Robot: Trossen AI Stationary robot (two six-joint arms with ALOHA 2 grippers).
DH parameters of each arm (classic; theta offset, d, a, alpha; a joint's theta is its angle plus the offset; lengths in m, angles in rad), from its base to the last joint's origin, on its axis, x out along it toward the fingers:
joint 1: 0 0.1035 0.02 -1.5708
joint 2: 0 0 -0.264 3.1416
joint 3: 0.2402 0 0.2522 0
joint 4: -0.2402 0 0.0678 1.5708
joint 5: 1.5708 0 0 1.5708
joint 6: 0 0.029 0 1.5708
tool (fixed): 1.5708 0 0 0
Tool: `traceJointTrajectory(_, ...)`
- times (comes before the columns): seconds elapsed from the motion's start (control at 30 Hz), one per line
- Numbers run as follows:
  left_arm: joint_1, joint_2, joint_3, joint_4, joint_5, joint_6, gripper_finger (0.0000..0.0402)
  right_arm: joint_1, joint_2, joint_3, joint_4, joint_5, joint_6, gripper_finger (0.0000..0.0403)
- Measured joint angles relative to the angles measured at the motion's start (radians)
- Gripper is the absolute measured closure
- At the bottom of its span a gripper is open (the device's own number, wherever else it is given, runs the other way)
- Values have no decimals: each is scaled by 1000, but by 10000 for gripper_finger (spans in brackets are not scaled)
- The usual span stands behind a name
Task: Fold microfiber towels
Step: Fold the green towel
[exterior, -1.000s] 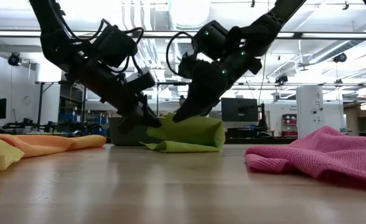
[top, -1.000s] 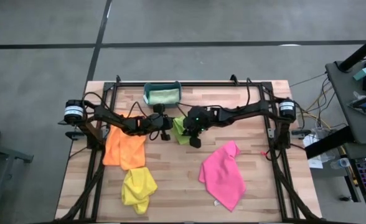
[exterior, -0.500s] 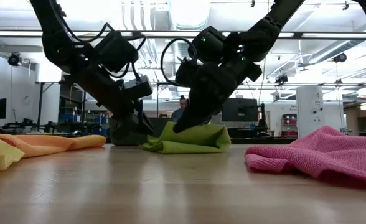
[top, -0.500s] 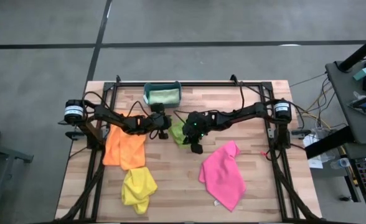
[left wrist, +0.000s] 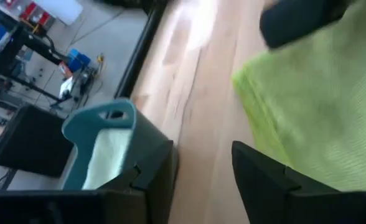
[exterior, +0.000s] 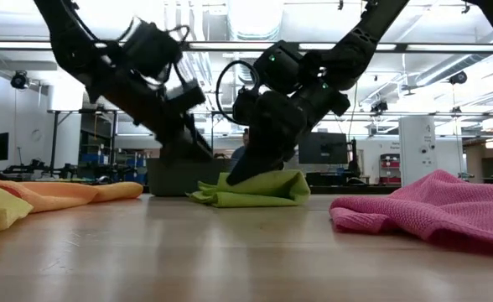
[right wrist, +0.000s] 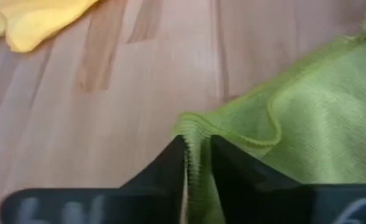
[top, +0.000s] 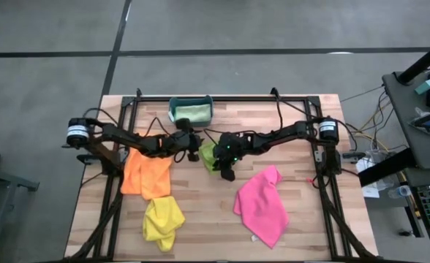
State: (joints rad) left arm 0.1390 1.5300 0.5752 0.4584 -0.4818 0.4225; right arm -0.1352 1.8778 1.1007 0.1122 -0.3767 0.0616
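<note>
A lime green towel lies folded on the table's middle, and my right gripper is opening around its edge. To its left, my left gripper is open with only bare wood between its fingers; it is raised clear of the lime towel. An orange towel, a yellow towel and a pink towel lie spread on the table. A pale mint green towel sits in the teal bin. My right gripper's two fingers are parting around the lime towel's hemmed edge, at a corner of the fold. The fingers slant down onto it from the table's right. One layer or several, I cannot tell. The towel rests slack on the table below the fingers.
The teal bin stands at the far edge, just behind the two grippers. Black frame rails run along the table's left, right and far sides. Bare wood lies between the yellow and pink towels.
My left gripper has opened, let go of the lime towel and risen away toward the left. My right gripper has gone down and a little left with the edge it held. The towel, held up between both grippers before, now lies folded flat on the table.
</note>
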Motion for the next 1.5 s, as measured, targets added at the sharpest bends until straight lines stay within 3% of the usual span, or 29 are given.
traceJointTrajectory(0.13, -15, -71, -2, -21, 49, -24, 254, -1, -4, 0, -3, 1, -13, 267)
traceJointTrajectory(0.27, -15, -127, -4, -111, 166, -138, 254, -1, -35, 0, -13, 3, -24, 229)
traceJointTrajectory(0.53, -17, -126, -7, -162, 278, -299, 254, -2, -126, 0, -144, 7, -86, 205)
traceJointTrajectory(0.63, -20, -105, -6, -154, 331, -313, 254, -2, -163, 0, -213, 38, -105, 205)
traceJointTrajectory(0.9, -43, 16, 2, -38, 338, -316, 254, -3, -240, -28, -376, 247, -153, 245)
traceJointTrajectory(1.1, -41, 117, 26, 16, 329, -316, 254, -2, -241, -93, -377, 247, -150, 279)
traceJointTrajectory(1.5, -35, 140, 26, -119, 123, -312, 254, -2, -240, -173, -358, 247, -56, 316)
